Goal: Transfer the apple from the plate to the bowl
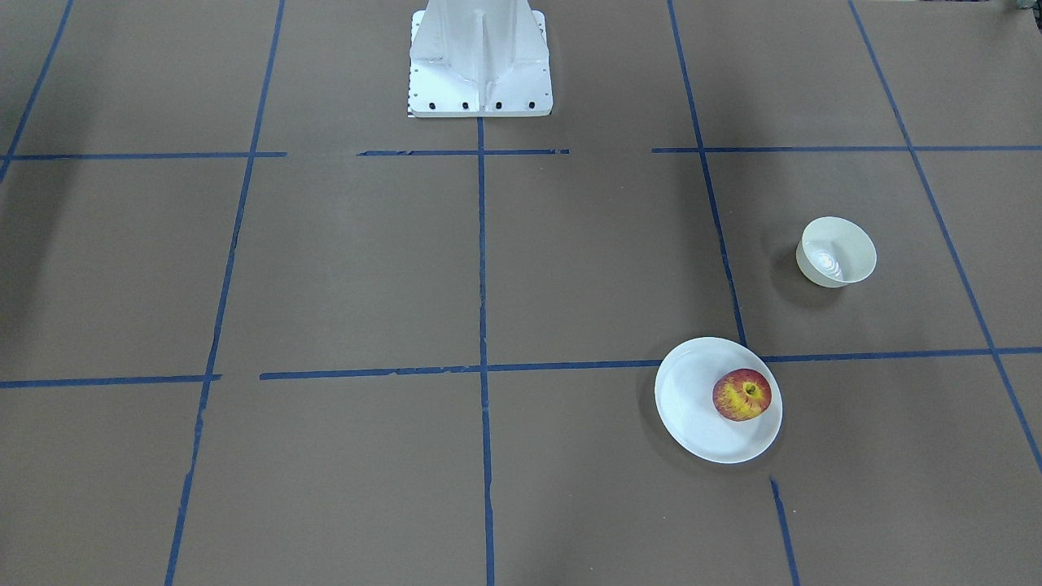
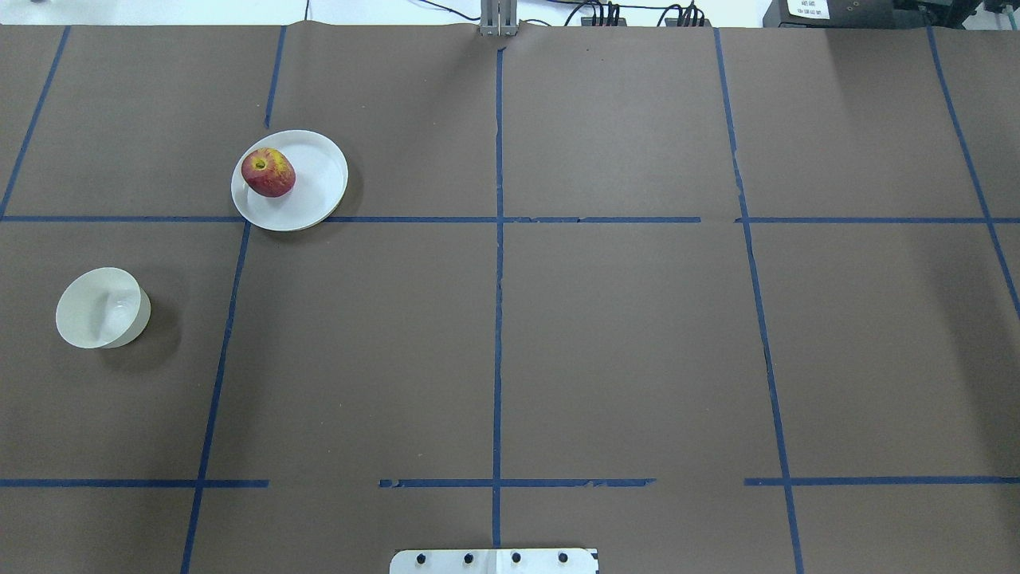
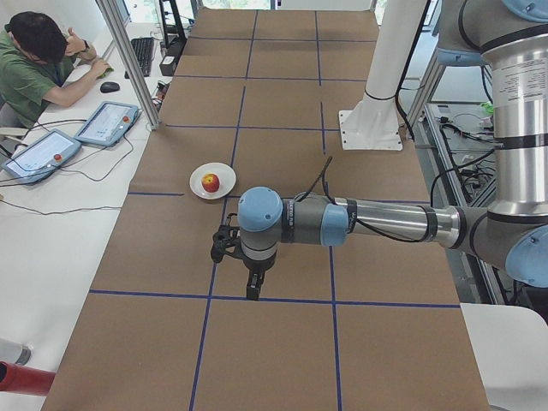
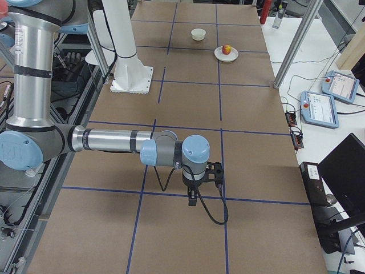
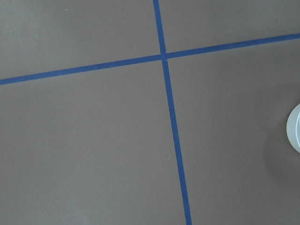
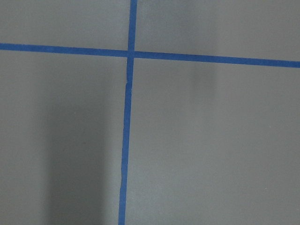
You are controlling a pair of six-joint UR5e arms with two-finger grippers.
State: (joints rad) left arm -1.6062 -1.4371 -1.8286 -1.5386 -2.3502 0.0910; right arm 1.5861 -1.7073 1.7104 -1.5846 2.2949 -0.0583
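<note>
- Noting the apple (image 1: 742,395) resting on the plate (image 1: 692,407), off-centre, with its stem dimple facing up.
- Noting the bowl (image 1: 837,252) upright on the bench (image 1: 342,268), near the plate but not touching it, glossy inside showing.
- Finding the left tool (image 3: 252,295) hanging fingers-down over the bench, high above it.
- Cannot tell whether the left tool is wide or narrow, as it shows only in one side view, small and dark.
- Placing plate and apple beyond the left tool, farther along the bench and apart from it.
- Finding the right tool (image 4: 193,200) pointing down over the bench in the same way.
- Cannot tell the right tool's spread either, as it too shows only from the side.
- Placing apple, plate and bowl at the bench's far end from the right tool, well apart from it.
- Seeing only bench and crossing tape below the right tool in its wrist view.
</note>
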